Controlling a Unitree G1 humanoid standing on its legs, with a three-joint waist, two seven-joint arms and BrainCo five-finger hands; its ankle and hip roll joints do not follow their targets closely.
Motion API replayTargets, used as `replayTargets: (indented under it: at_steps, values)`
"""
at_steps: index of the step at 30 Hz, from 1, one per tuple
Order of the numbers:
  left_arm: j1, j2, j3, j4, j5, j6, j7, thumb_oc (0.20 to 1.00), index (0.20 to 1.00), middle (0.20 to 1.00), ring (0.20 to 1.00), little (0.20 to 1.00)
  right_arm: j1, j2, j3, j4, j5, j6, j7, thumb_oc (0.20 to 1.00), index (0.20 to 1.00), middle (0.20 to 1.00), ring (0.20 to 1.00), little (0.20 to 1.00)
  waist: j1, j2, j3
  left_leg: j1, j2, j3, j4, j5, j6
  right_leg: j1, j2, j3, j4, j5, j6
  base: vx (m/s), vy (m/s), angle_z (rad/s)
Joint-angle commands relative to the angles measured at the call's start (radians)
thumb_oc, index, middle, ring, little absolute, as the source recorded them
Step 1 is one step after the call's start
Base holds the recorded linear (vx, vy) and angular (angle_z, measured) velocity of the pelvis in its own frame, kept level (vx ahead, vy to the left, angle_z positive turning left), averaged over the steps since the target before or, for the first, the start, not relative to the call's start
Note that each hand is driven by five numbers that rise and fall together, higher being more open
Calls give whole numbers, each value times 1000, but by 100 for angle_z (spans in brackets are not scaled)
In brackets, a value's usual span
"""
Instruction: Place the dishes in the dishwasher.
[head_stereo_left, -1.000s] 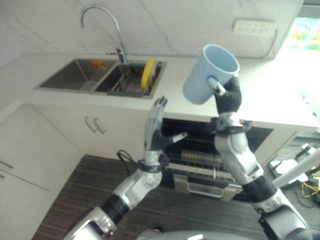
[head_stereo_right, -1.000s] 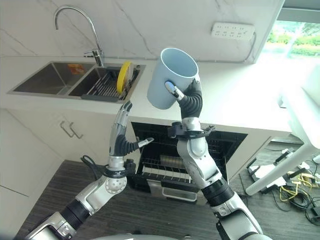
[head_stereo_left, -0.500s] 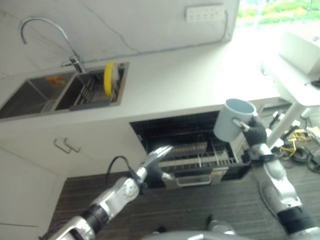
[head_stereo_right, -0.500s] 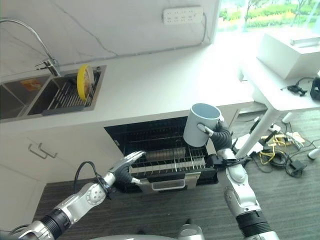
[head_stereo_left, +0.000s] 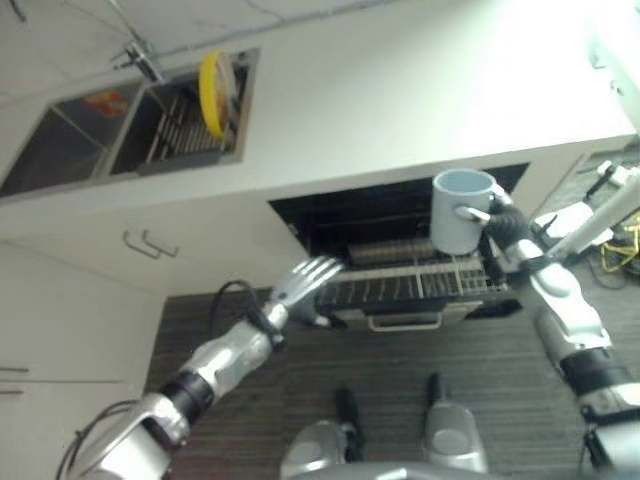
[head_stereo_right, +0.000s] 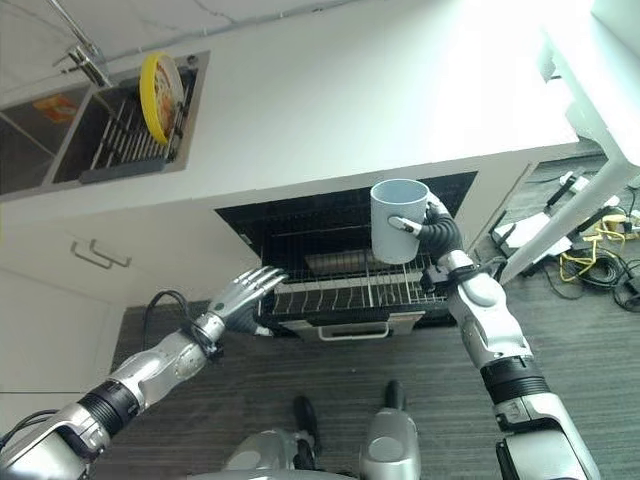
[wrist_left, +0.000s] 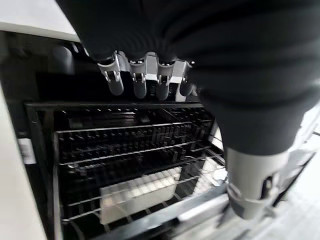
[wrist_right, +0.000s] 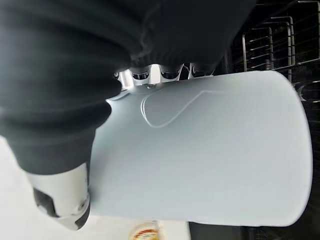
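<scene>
The task appears to be in mid-course: the right hand (head_stereo_right: 437, 226) is curled round the body of a pale blue cup (head_stereo_right: 397, 220), smooth-walled and cylindrical, held upright above the pulled-out wire rack (head_stereo_right: 345, 292) of the open dishwasher (head_stereo_right: 300, 230) and not yet set down. The left hand (head_stereo_right: 245, 293), fingers straight and spread, holds nothing in front of the rack's near left corner. A round yellow plate (head_stereo_right: 158, 83) stands on edge in the steel sink (head_stereo_right: 60, 150), unloaded.
</scene>
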Motion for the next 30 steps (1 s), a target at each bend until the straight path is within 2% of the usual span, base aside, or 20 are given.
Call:
replayTargets:
  at_steps: [1,5,9,14,17,18,30]
  values:
    - [-66,45,19,-1,79,17,121,1000,1000,1000,1000,1000,-120,14,-18,8,16,-68,-17,200,200,200,200,200,33,-55,-3,-51,47,6,126,-68,-29,-4,-56,-9,89,-103,44,-325,-81,11]
    - [-118,61,-7,54,110,-3,168,1000,1000,1000,1000,1000,-255,-6,-19,130,20,-64,-35,200,200,200,200,200,47,-48,51,-93,45,-7,105,-40,-29,-46,-51,2,78,-83,49,-168,-20,14]
    - [-135,68,-22,58,118,-15,182,1000,1000,1000,1000,1000,-307,-6,-16,196,21,-53,-48,200,200,200,200,200,54,-38,88,-131,39,-15,104,-23,-30,-86,-50,14,93,-78,47,-110,20,2]
    - [-183,82,-41,42,105,-35,193,1000,1000,1000,1000,1000,-359,7,-6,302,-23,-74,-60,200,200,200,200,200,61,-22,136,-186,34,-16,120,-8,-28,-149,-53,22,133,-75,42,-103,14,0]
    - [-195,84,-46,37,97,-39,193,1000,1000,1000,1000,1000,-374,14,-6,331,-36,-73,-71,200,200,200,200,200,63,-17,146,-198,31,-16,122,-6,-28,-165,-55,24,141,-73,41,-47,13,-1]
    - [-207,91,-51,26,86,-45,195,1000,1000,1000,1000,1000,-393,9,-1,360,-90,-91,-78,200,200,200,200,200,67,-10,151,-213,27,-18,123,-3,-27,-182,-57,25,148,-72,41,-53,25,-1]
    - [-262,142,-90,-101,18,-26,144,1000,1000,1000,1000,1000,-494,-23,15,529,-170,-71,-126,200,200,200,200,200,89,38,151,-288,16,-15,121,10,-29,-275,-79,19,195,-77,39,-19,22,1]
